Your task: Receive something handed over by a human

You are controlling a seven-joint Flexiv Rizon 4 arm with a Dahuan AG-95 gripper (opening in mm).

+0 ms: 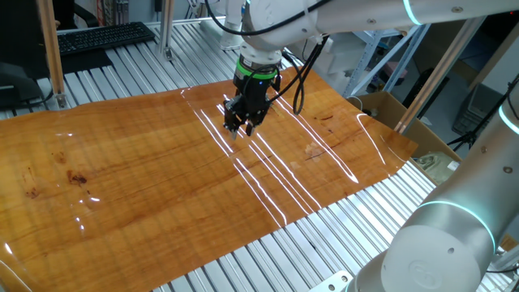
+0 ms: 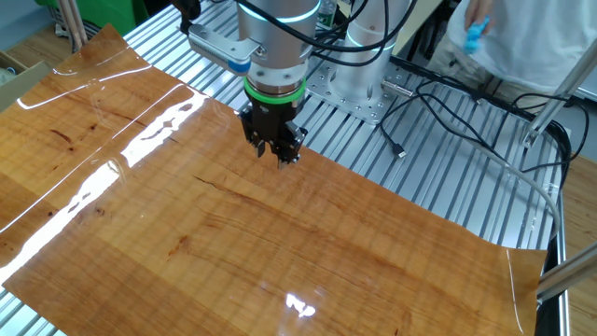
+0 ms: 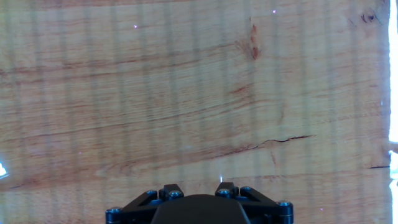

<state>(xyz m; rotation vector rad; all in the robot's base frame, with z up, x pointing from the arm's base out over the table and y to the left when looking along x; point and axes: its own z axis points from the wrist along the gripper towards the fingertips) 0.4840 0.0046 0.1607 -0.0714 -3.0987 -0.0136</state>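
The hand hangs fingers-down well above the wooden desk, partly open and gripping nothing, apparently waiting; the light blue stick is far right, in the person's hand.

Beneath the black pincer the counter is a glossy orange-brown wood grain, streaked with darker wavy lines and a few dark knots (white glare stripes run across it). Just above the pincer sits a bright green ring on the white-grey arm. Around the wood sheet lie silver ribbed slats. Far beyond the pincer, a light blue stick shows in a hand against white clothing.
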